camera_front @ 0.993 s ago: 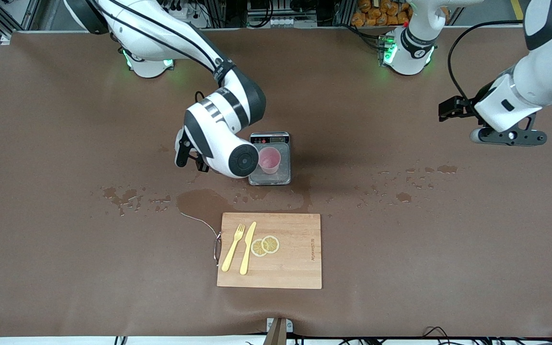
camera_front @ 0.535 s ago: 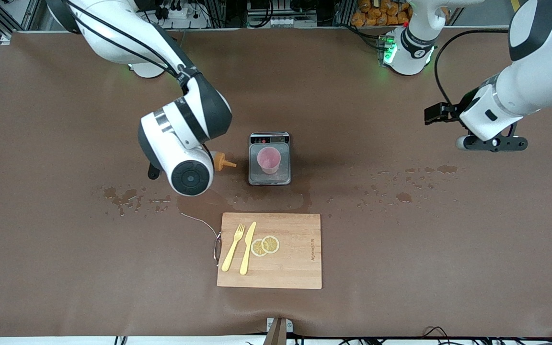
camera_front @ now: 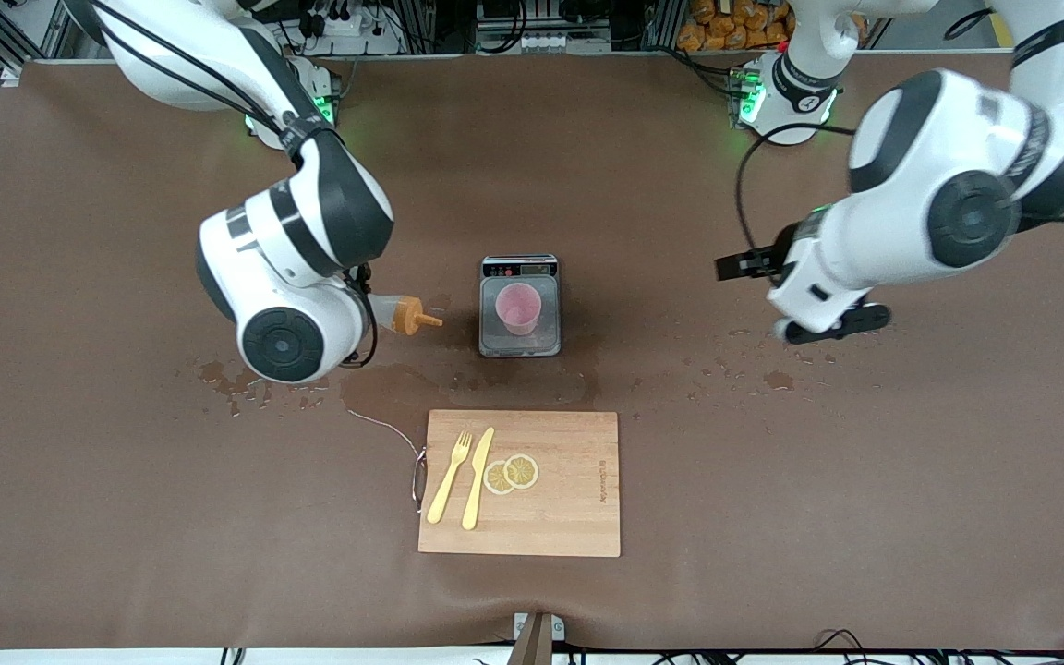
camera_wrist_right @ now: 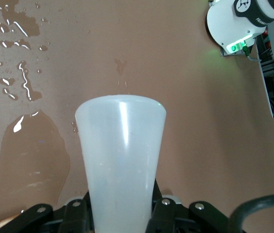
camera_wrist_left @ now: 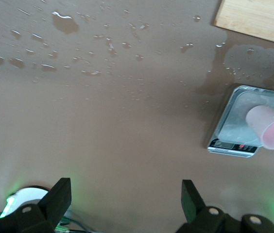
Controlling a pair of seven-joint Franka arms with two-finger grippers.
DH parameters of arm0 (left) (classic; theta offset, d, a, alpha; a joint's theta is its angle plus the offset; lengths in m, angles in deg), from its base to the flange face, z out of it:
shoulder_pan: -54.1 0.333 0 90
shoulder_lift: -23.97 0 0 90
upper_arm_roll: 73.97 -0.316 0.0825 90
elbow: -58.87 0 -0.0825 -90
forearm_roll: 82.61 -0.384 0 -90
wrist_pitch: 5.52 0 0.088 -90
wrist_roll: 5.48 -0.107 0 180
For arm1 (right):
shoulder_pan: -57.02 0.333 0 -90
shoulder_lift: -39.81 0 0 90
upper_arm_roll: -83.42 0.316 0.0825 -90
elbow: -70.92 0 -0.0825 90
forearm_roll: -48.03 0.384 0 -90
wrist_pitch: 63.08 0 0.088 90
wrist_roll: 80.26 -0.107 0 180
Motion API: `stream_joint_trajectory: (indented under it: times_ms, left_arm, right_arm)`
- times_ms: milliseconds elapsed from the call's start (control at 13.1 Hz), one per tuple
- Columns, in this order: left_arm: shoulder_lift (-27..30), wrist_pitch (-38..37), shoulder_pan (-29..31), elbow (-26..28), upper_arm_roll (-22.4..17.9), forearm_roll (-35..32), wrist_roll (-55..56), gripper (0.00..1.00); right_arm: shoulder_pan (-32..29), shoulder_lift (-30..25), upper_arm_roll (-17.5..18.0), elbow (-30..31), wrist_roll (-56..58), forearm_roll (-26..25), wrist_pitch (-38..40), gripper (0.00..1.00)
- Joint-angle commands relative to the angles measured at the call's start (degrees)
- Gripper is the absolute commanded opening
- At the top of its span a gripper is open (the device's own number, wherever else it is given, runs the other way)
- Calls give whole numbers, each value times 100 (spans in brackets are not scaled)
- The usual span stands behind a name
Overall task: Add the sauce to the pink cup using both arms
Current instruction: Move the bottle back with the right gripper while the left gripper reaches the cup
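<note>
The pink cup (camera_front: pixel 518 308) stands upright on a small scale (camera_front: pixel 521 345) at the table's middle. My right gripper (camera_wrist_right: pixel 120 213) is shut on the sauce bottle (camera_wrist_right: pixel 121 145), a translucent white body that fills the right wrist view. In the front view the bottle (camera_front: pixel 391 312) lies tilted on its side beside the scale, toward the right arm's end, with its orange nozzle (camera_front: pixel 419 320) pointing at the cup and clear of it. My left gripper (camera_front: pixel 830 323) is open and empty over wet table toward the left arm's end. In the left wrist view (camera_wrist_left: pixel 126 199) the cup (camera_wrist_left: pixel 269 127) shows off to one side.
A wooden cutting board (camera_front: pixel 569 517) with a yellow fork (camera_front: pixel 450 477), a knife (camera_front: pixel 477 477) and lemon slices (camera_front: pixel 511 473) lies nearer the front camera than the scale. A puddle (camera_front: pixel 389 392) and water drops (camera_front: pixel 779 379) wet the brown mat.
My right arm has drawn back from over the cup toward its own end of the table, carrying the bottle. My left arm has swung in toward the scale.
</note>
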Motion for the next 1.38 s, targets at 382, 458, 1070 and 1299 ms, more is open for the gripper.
stream_joint_trajectory:
  times_ms: [382,458,1070,1299]
  left_arm:
    - [-417,586,-530,-353,-27,81,984,100]
    - [-443,639,-574,-353,-27,89,1020,100]
    - [-944,1817,-1636,-344,-35,195,1714,100]
    - [-1356,2475,-2120,-344,-97,11,2064,100]
  right_arm:
    - [-746,-718,103,717,927,674,-185,19]
    - [-903,-727,94,752,1111,858,-193,19]
    - [-2326,-868,86,1112,2894,2283,-194,19]
    - [-2740,-833,94,1244,3992,2432,-185,18]
